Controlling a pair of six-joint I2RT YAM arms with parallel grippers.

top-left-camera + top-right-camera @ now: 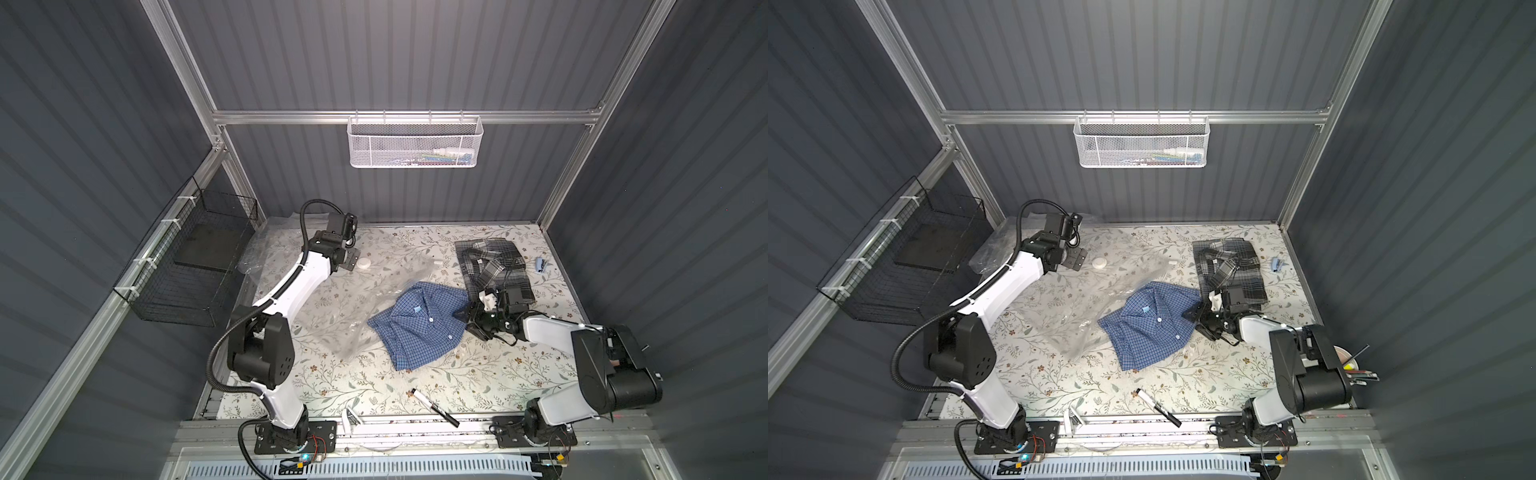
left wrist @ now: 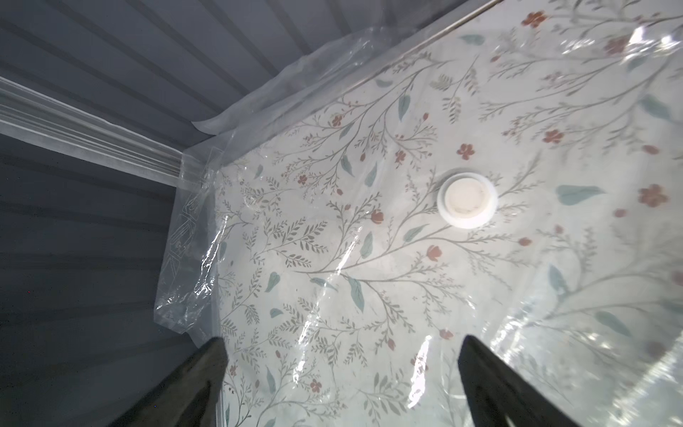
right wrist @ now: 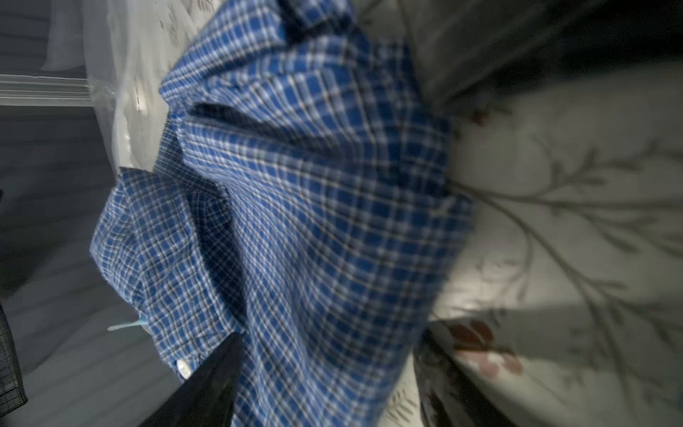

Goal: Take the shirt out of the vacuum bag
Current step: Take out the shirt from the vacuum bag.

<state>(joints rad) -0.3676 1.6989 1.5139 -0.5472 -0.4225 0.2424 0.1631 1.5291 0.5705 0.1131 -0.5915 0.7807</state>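
- Judging the step as the last bit of clearance: shirt (image 1: 419, 328) flat at centre of the surface (image 1: 374, 386), almost wholly outside the vacuum bag (image 1: 332, 299).
- Bag spread from the 10 o'clock corner to centre, valve cap (image 1: 365, 263) near 11 o'clock.
- Can't tell whether the shirt's 9 o'clock corner sits inside the bag mouth or just on top of the film. Check that before calling it done.
- Left gripper (image 2: 343, 344): jaws wide apart, holding nothing, hovering over the bag just beside the cap.
- Right gripper (image 3: 329, 344): at the shirt's 3 o'clock edge, jaws apart, cloth lying between them, no pinch visible.
- Close the right jaws on a thick fold at that edge, not a single layer, to avoid slipping off.
- Drag low and flat toward 4 o'clock. No lifting, or the film probably follows.
- Steer clear of the grey plaid shirt (image 1: 494, 266) at 1 o'clock, touching or nearly touching the blue one's far corner.
- Use the left side as an anchor: press or pinch the film beside the cap, pulling lightly toward 10 o'clock.
- Avoid grabbing the bag's edge bunched in the 10 o'clock corner.
- Stop once a bare strip of surface shows between shirt and bag.
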